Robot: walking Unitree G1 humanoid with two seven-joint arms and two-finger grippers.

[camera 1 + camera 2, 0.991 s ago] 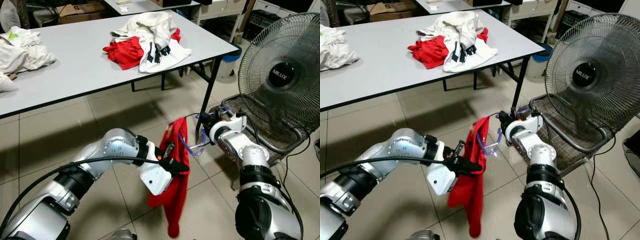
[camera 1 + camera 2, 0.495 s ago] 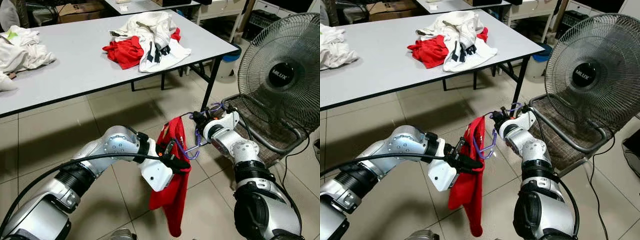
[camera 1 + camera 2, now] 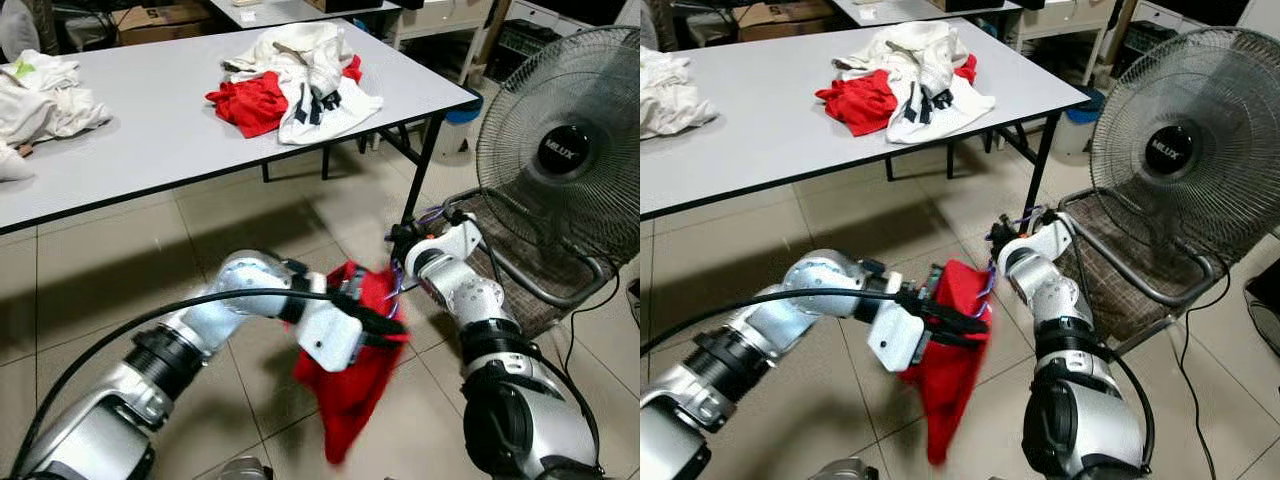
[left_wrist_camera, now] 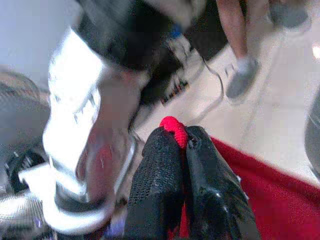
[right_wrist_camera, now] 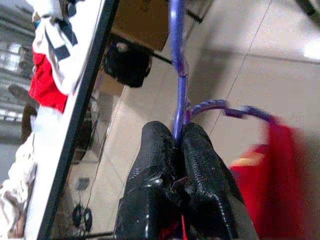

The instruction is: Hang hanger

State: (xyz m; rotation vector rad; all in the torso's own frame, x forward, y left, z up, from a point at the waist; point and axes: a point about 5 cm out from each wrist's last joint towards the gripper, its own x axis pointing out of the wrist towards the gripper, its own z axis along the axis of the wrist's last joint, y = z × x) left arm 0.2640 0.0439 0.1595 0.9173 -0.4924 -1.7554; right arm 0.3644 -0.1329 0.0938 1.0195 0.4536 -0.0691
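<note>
**A:** Entry, stereo head views. Left gripper [image 3: 385, 325] sits at centre frame, low above the tiled floor [image 3: 120, 290], fingers [image 4: 160, 175] clamped on a fold of the red garment [image 3: 350, 385]. Left wrist view shows a red nub of cloth pinched between the two pads. Most of the garment hangs loose below the grip.

**B:** And the hanger?

**A:** Purple hanger [image 5: 179, 75], thin wire or plastic rod. Right gripper [image 5: 177, 145] is closed on its straight shank; the curved part runs off toward the red cloth. In the left eye view that gripper [image 3: 400, 245] is right of centre, just beside the garment's upper edge, in front of the fan [image 3: 560, 150] and the chair [image 3: 530, 265].

**B:** Handling notes?

**A:** Judgement only. Garment: soft, light, no stiffness; it will sag and swing from any single pinch, so hold near the collar or shoulder seam, not mid-panel. Hanger: light, rigid, smooth, likely to twist between the pads if loaded off-axis. Present grip on the shank looks sensible; closer to the hook's base would resist rotation better.

**B:** Anything else in the scene?

**A:** Counter [image 3: 150, 130] in the upper half of frame carries a red-and-white clothes pile [image 3: 295, 80], well apart from both grippers.
</note>
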